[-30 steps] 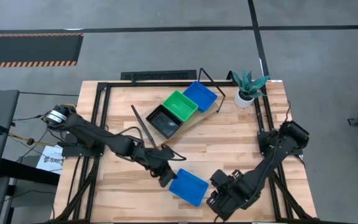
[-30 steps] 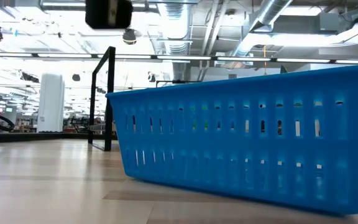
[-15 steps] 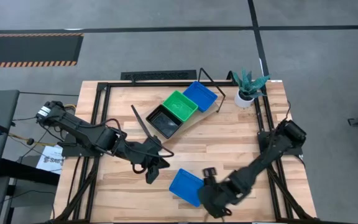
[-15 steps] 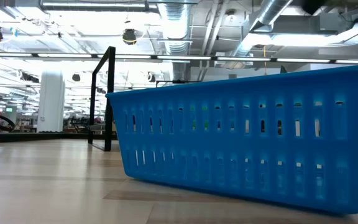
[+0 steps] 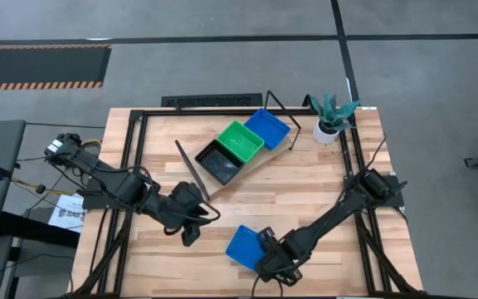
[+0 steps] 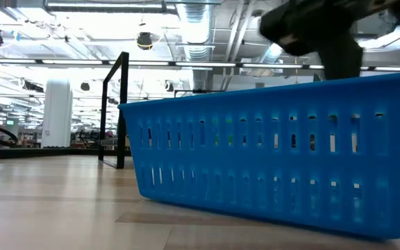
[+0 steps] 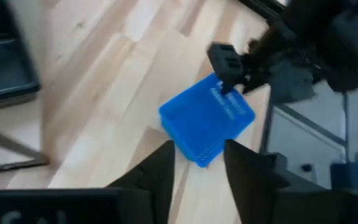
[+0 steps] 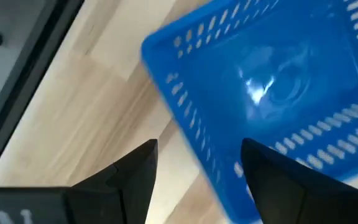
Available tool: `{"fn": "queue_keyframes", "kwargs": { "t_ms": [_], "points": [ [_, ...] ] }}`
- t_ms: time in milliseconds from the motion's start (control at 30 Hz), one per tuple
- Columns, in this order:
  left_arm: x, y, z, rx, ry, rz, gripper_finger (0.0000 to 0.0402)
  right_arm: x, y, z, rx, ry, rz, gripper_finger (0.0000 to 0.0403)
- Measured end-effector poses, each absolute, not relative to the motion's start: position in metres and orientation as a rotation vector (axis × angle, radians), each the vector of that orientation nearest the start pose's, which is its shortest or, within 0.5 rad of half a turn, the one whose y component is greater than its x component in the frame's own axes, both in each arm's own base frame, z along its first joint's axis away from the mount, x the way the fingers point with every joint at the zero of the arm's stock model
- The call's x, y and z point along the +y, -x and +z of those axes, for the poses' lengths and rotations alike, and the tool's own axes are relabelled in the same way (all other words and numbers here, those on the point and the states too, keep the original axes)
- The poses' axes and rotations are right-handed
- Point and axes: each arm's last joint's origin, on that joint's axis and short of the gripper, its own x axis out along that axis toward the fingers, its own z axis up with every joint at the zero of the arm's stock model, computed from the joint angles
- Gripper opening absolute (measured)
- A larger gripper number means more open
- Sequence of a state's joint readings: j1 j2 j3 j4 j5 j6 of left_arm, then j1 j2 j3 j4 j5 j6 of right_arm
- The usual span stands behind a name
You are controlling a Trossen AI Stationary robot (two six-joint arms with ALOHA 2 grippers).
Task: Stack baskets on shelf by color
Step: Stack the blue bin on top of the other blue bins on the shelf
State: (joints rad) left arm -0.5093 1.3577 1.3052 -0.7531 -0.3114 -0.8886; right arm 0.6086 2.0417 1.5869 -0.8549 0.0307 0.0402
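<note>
A loose blue basket lies on the worktop near its front edge, between the two arms. The right gripper hangs over that basket's right-hand front corner; in the right wrist view its two fingers stand wide apart, one over bare wood and the other over the basket's perforated wall, with nothing held between them. In the low view a dark part of this arm shows above the blue basket's rim. The left gripper is raised high over the worktop, off to the back left of the basket and apart from it; the left wrist view shows its fingers partly open and empty, the blue basket lying beyond their tips with the right arm's gripper at its far edge. Toward the back of the worktop the shelf sits at a slant, carrying a row of three basket places: a black basket, a green basket and a second blue basket, touching side by side. Whether any of these is a stack of several cannot be told from above. Counted as seen: two blue, one green, one black. A white potted plant stands at the back right corner.
</note>
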Motion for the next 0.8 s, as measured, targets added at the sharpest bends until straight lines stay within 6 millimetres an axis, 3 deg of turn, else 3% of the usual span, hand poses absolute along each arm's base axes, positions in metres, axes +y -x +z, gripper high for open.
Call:
{"fn": "queue_keyframes", "kwargs": {
  "t_ms": [167,467,667,800],
  "points": [
    [-0.124,-0.242,0.334,0.796,0.550,0.248,0.0158,0.224,-0.346,0.188,1.276,0.392,0.460,0.0222],
    [-0.124,-0.239,0.332,0.830,0.555,0.262,0.0164,0.212,-0.353,0.188,1.288,0.363,0.512,0.0019],
    [-0.124,-0.238,0.331,0.851,0.551,0.258,0.0164,0.204,-0.356,0.193,1.299,0.298,0.495,0.0008],
    [-0.125,-0.236,0.330,0.868,0.537,0.261,0.0164,0.197,-0.351,0.216,1.278,0.200,0.533,0.0007]
  ]
}}
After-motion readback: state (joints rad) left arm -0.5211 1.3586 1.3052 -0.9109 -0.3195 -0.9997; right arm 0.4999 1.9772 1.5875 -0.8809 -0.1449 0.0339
